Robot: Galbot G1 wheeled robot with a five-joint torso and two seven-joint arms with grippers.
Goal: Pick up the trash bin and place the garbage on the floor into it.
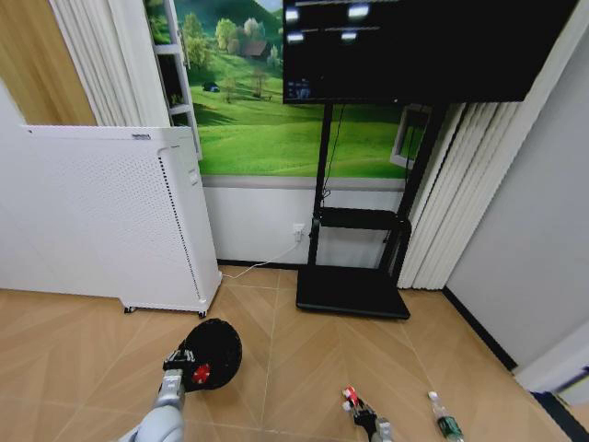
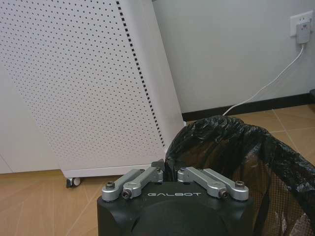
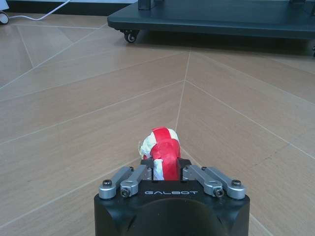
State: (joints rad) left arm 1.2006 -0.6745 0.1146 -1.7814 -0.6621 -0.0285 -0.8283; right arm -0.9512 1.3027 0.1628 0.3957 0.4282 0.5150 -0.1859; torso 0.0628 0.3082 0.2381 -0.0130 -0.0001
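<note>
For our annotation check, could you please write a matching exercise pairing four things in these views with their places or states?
Things:
1. trash bin
2. red-and-white wrapper
3. clear plastic bottle
4. white perforated appliance

Places or states:
A. lying on the floor
B. standing by the wall
C. gripped at its rim by the left gripper
D. pinched in the right gripper

Pairs: 1-C, 2-D, 3-A, 4-B

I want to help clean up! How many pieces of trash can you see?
2. A red-and-white wrapper is pinched in the right gripper. A clear plastic bottle lies on the floor to its right. More may be hidden.
</note>
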